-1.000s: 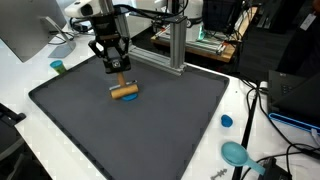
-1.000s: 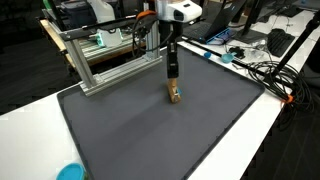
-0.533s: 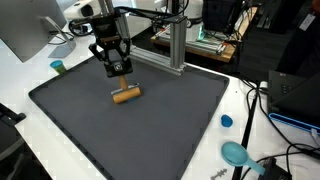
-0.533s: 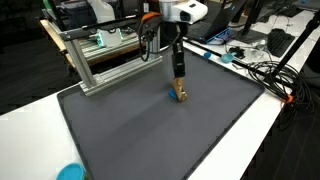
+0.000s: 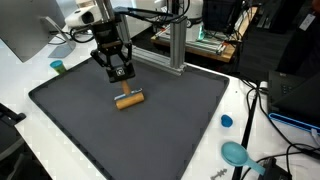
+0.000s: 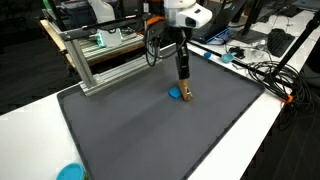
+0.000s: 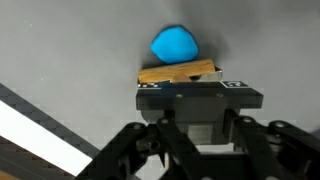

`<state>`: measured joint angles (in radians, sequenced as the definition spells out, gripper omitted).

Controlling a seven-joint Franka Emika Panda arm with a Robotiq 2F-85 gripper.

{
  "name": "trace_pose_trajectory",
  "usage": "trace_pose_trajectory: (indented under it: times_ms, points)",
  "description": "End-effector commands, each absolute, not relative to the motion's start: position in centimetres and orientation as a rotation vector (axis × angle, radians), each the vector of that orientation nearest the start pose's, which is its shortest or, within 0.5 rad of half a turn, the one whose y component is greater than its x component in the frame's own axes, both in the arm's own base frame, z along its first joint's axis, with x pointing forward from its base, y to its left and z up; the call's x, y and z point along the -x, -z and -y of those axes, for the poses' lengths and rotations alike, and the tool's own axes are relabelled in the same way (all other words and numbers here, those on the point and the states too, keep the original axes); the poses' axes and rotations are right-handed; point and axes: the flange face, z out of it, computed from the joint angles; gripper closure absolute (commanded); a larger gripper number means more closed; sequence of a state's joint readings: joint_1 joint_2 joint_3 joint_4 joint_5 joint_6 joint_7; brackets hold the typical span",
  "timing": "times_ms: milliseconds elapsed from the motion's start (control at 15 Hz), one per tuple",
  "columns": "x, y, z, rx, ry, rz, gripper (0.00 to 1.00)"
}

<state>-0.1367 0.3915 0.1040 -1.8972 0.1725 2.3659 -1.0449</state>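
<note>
Pincer (image 5: 123,86) jaws are partly closed, and a short wooden roller (image 5: 128,99) sits crosswise right at the fingertips. The wrist view shows the wooden roller (image 7: 180,72) spanning the tips, apparently clamped, though the contact itself is hidden by the gripper body. Compared with a second ago, the pincer has slid a little way across the dark mat (image 5: 150,140), away from the metal frame (image 6: 110,65) behind it. The roller has travelled with it, staying under the tips throughout, which supports a firm hold rather than a mere touch.

A small flattened piece of blue dough (image 6: 176,94) now shows clearly in an exterior view. It lies on the mat just beside the pincer (image 6: 186,92), on the side the arm has moved from. In the wrist view the blue dough (image 7: 175,45) sits just beyond the roller, close to it; whether they touch cannot be told. The roller looks low to the mat, resting on it or barely off it. The grip has not loosened over this last second.
</note>
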Motion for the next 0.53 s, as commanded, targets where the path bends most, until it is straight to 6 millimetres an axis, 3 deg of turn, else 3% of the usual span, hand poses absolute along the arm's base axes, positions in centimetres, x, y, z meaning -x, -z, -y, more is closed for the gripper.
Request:
trace_pose_trajectory:
  times_ms: [0, 267, 467]
  points:
    - [-62.9, -32.4, 2.3, 2.711, 0.277, 1.281, 0.78]
    - [-61.9, -35.4, 1.5, 2.679, 0.347, 1.268, 0.78]
    - [-62.0, -36.1, 1.4, 2.709, 0.341, 1.247, 0.78]
